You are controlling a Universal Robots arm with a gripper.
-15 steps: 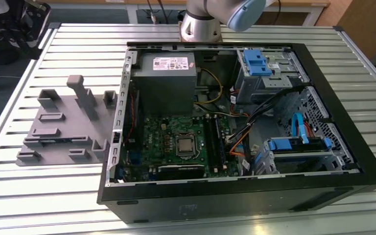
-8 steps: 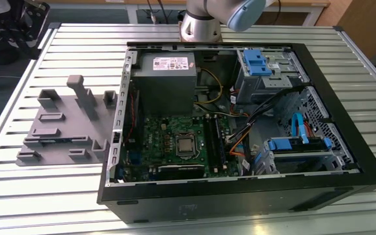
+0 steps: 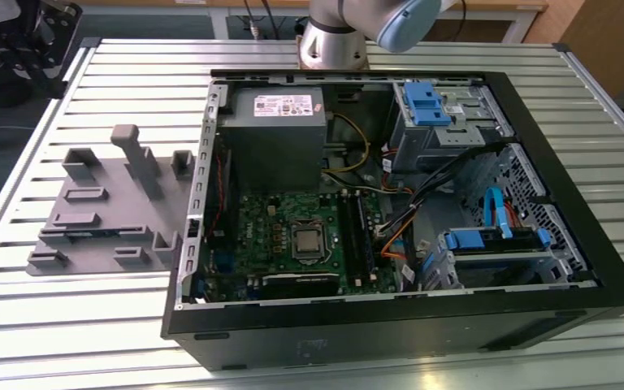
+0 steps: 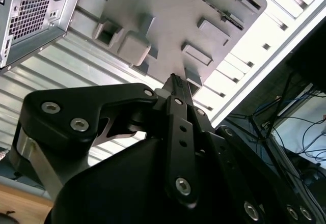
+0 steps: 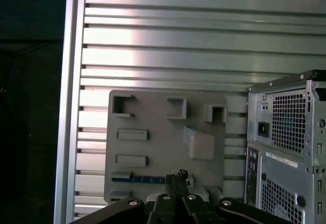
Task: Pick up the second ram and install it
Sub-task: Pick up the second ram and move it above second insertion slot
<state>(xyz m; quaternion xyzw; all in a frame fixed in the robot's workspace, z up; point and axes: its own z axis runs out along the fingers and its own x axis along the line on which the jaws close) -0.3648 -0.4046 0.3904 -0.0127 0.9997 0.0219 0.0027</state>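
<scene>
Progress: you are at the very start of the pick. The open computer case (image 3: 344, 345) lies on its side with the green motherboard (image 3: 279, 219) exposed. Its long black memory slots (image 3: 357, 236) sit beside the processor; whether any slot is already filled cannot be told from the exterior view. To the exterior view's left of the case stands the grey fixture block (image 3: 95, 215).

The second ram (image 5: 145, 179) lies flat in a groove along one edge of that block, and its blue label strip shows in the first wrist view. It has not been lifted, so both the pick and the install remain to be done.

In both wrist views the gripper (image 5: 175, 177) hangs above the fixture, well clear of it, with its fingertips closed together and nothing between them. By my reading, its tips do not yet line up over the ram's groove.

Surface: the table (image 3: 74, 325) is ribbed aluminium slats, bright and reflective, and it carries the case, the fixture and the arm's base (image 3: 331, 45).

Room: wooden furniture (image 3: 604, 41) stands beyond the far corner, dark equipment (image 3: 19, 49) sits at the exterior view's upper left, and loose cables (image 4: 285, 127) hang past the table edge.
</scene>
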